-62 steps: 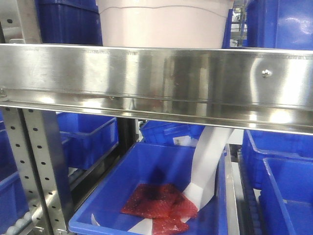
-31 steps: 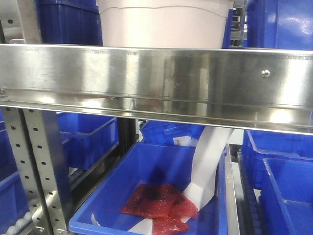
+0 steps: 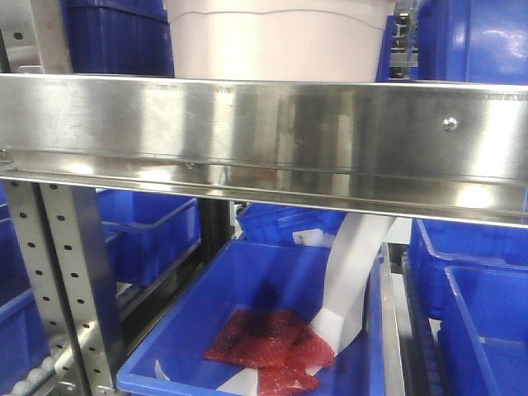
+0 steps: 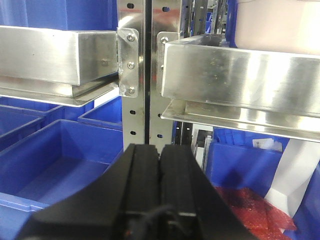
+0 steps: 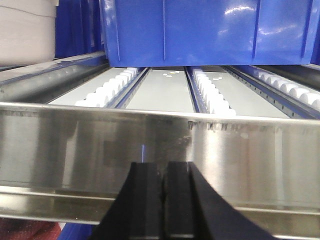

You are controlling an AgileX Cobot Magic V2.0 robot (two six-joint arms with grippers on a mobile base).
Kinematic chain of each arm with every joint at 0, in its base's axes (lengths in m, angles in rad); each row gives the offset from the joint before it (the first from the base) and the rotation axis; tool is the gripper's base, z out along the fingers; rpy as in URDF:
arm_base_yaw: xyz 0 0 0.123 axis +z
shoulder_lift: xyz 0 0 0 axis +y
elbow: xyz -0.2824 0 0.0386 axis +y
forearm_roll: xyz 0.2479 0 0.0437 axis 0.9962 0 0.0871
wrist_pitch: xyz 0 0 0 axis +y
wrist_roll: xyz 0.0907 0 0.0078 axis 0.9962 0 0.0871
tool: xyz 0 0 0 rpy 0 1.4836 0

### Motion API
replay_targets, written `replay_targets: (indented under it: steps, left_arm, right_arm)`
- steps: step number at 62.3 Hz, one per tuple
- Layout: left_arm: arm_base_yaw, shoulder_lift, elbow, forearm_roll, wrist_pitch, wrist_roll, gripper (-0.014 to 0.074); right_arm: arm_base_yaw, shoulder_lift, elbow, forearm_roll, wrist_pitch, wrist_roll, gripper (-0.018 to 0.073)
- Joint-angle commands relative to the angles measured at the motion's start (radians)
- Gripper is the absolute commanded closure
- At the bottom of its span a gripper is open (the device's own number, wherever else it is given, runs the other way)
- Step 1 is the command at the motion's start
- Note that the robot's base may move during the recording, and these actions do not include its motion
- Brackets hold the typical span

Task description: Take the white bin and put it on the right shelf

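The right shelf (image 3: pixel 272 140) fills most of the front view, big shiny steel rail. The white bin (image 3: pixel 276 41) is sitting on it, right behind that rail, with blue bins (image 3: pixel 111 37) on either side. Down below, a blue bin (image 3: pixel 247 305) holds some red bags (image 3: pixel 268 338). Left end effector (image 4: pixel 160 160) is pinched closed on nothing, right end effector (image 5: pixel 164 172) same, just in front of the rail.

We see the shelf (image 3: pixel 272 140) in shiny brushed steel, the white bin (image 3: pixel 276 41) in smooth matt plastic, and glossy blue plastic bins (image 3: pixel 247 313).
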Motion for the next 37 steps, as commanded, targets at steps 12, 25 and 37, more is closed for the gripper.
replay_targets:
  steps: [12,25,37]
  left_arm:
    - [0.000,-0.009,0.000,-0.010,-0.090,-0.005,0.0715]
    - [0.000,-0.009,0.000,-0.010,-0.090,-0.005,0.0715]
    - [0.000,-0.009,0.000,-0.010,-0.090,-0.005,0.0715]
  right_arm:
    - [0.001,-0.018,0.001,-0.014,-0.092,-0.008,0.0485]
    - [0.001,-0.018,0.001,-0.014,-0.092,-0.008,0.0485]
    - [0.001,-0.018,0.001,-0.014,-0.092,-0.008,0.0485]
